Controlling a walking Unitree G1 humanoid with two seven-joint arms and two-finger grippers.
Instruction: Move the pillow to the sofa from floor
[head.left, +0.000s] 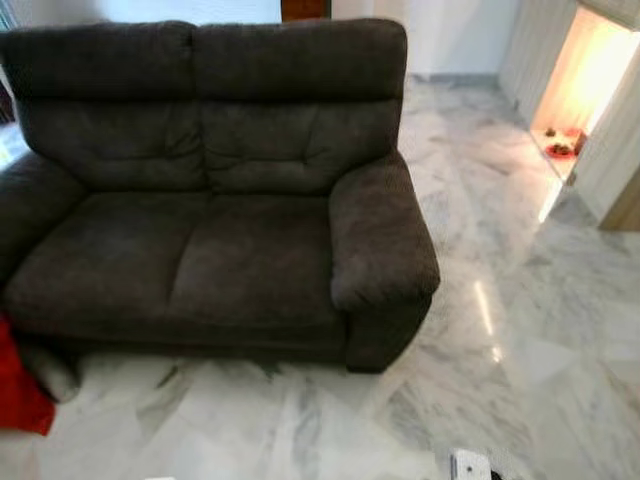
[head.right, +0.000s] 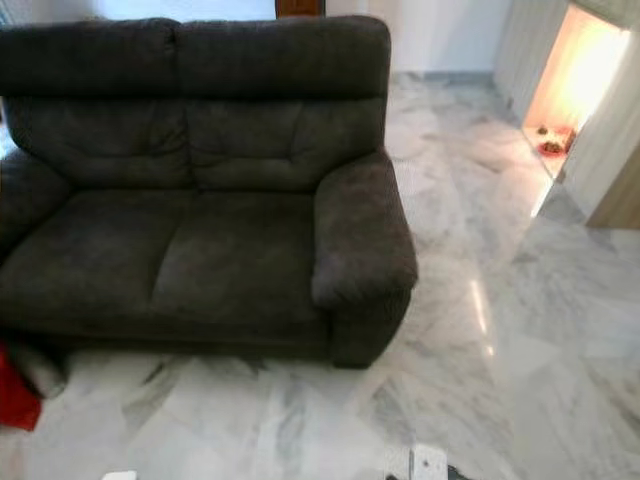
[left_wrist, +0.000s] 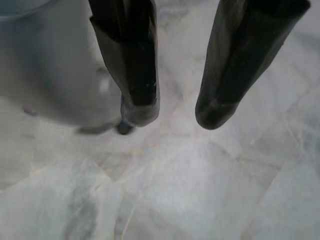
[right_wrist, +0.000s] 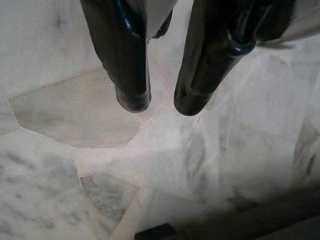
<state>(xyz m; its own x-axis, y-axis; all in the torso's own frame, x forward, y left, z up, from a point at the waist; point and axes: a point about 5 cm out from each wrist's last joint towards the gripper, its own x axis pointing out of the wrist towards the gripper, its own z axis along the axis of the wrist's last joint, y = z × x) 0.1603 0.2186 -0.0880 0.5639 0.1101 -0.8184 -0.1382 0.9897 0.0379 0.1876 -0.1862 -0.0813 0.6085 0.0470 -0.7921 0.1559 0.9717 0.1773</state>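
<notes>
Red pillow (head.left: 20, 390) on marble floor (head.left: 300, 420)

My head pair looks forward and down from standing height at the dark sofa (head.left: 210, 200), near, filling 9 to 12 o'clock; marble floor (head.left: 520, 330) runs from 1 to 6 o'clock. Both eyes share sofa, floor and the lit doorway (head.right: 575, 80) at 2 o'clock, the right eye's picture offset slightly. My left wrist camera looks straight down along its fingers (left_wrist: 132, 65) at floor, close. Right wrist camera does likewise past its fingers (right_wrist: 125, 55), close over marble.
</notes>
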